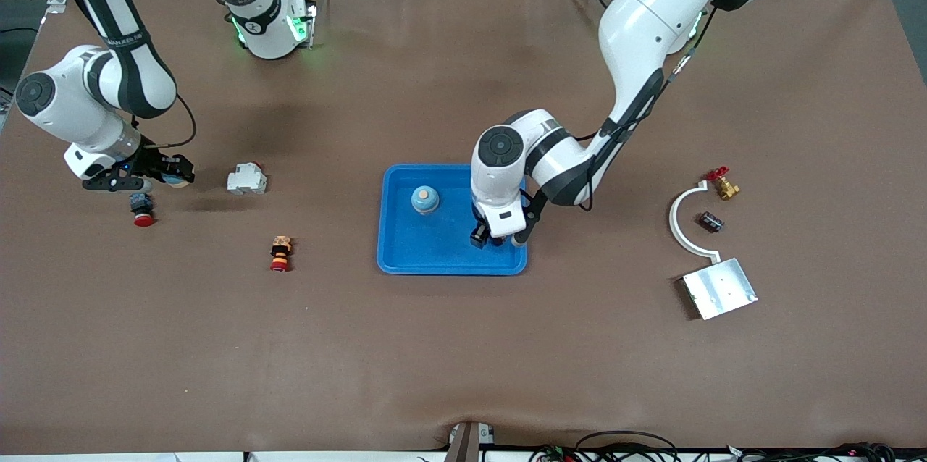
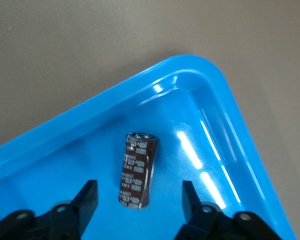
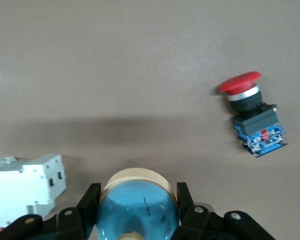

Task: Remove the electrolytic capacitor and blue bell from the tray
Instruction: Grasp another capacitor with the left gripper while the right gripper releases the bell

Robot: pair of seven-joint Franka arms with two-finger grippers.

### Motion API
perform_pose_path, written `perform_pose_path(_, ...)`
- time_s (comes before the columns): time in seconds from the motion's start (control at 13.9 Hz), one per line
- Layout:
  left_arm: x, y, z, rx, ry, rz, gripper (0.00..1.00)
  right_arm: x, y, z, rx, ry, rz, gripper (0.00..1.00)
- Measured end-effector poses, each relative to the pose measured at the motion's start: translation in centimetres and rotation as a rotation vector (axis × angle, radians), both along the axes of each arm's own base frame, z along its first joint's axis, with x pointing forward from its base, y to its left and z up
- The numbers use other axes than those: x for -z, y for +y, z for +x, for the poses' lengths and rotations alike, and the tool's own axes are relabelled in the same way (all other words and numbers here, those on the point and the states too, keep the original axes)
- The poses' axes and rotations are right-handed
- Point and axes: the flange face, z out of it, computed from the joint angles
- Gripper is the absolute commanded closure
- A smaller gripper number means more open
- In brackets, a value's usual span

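Note:
A dark capacitor (image 2: 138, 170) lies on its side in the blue tray (image 1: 405, 259), close to a corner of the tray (image 2: 90, 107). My left gripper (image 1: 500, 236) hangs just over it, open (image 2: 139, 200), one finger on each side and not touching it. A blue bell (image 1: 425, 199) sits in the tray toward the right arm's end. My right gripper (image 1: 163, 176) is shut (image 3: 137, 197) on a second blue bell with a cream base (image 3: 137, 210). It holds that bell above the table beside a red push button (image 1: 142, 210).
A white circuit breaker (image 1: 246, 179) and a red-and-yellow button (image 1: 279, 253) lie between the right gripper and the tray. Toward the left arm's end lie a white curved bracket (image 1: 684, 223), a metal plate (image 1: 719, 288), a brass valve (image 1: 722, 183) and a small dark part (image 1: 710, 221).

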Motion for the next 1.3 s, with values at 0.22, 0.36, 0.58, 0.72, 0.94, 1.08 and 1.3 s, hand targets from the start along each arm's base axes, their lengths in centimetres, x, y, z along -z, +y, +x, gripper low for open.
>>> perform_pose_path(0.22, 0.8, 0.1, -0.1, 0.000, 0.008, 0.007, 0.44, 1.4, -1.3, -0.5, 0.009, -0.004, -0.002, 1.00)
perform_pose_path(0.36, 1.6, 0.3, -0.1, -0.002, 0.017, 0.013, 0.45, 3.3, -1.5, -0.7, 0.016, 0.003, 0.000, 1.00)
perform_pose_path(0.58, 2.7, 0.4, -0.3, -0.002, 0.029, 0.017, 0.90, 6.1, -1.5, -1.2, 0.020, 0.018, 0.006, 1.00)
perform_pose_path(0.72, 2.7, 0.3, -0.2, -0.003, 0.025, 0.013, 1.00, 6.6, -1.5, -1.3, 0.021, 0.021, 0.007, 1.00)
perform_pose_path(0.94, 0.6, 0.3, 1.2, -0.018, -0.009, -0.013, 1.00, 6.6, -1.5, -1.2, 0.021, 0.022, 0.008, 0.00)
perform_pose_path(1.08, -3.0, 1.7, 3.3, -0.051, -0.050, -0.041, 1.00, 6.7, -1.5, -1.1, 0.021, 0.022, 0.008, 0.00)
perform_pose_path(1.3, -8.6, 4.7, 5.2, -0.092, -0.065, -0.001, 1.00, 6.2, -1.6, -0.4, 0.017, 0.008, 0.004, 0.00)
